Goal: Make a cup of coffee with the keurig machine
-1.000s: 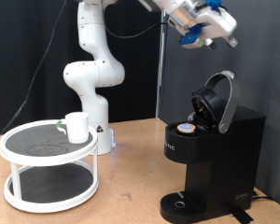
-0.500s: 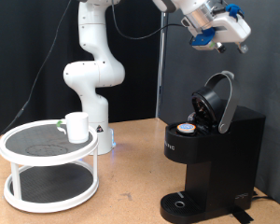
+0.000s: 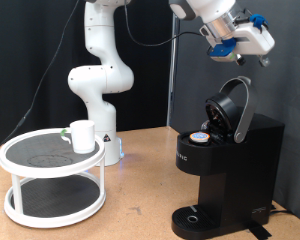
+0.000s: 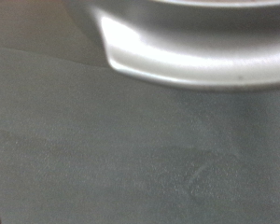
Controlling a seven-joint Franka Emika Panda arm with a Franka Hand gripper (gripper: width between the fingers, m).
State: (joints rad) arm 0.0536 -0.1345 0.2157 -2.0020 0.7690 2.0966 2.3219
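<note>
The gripper (image 3: 252,45) hangs high in the air, above and a little toward the exterior view's right of the keurig machine (image 3: 225,160), touching nothing. Its fingers stand apart in the exterior view, and nothing shows between them. The wrist view gives no help: it shows only a blurred grey surface and a pale curved silver-grey band (image 4: 191,51), with one dark fingertip just showing at the bottom left corner.

Below the fingers, the keurig machine stands with its domed lid (image 3: 235,108) raised and tilted back, well apart from the gripper. A coffee pod (image 3: 199,138) with an orange and blue top sits in the open chamber just beneath the lid. The machine is black and boxy, with a round drip base at its foot.

Far from the fingers, toward the exterior view's left, the cup (image 3: 83,136) stands upright on the top shelf of a white two-tier round stand (image 3: 50,180); it is white and cylindrical, with green on its handle.
</note>
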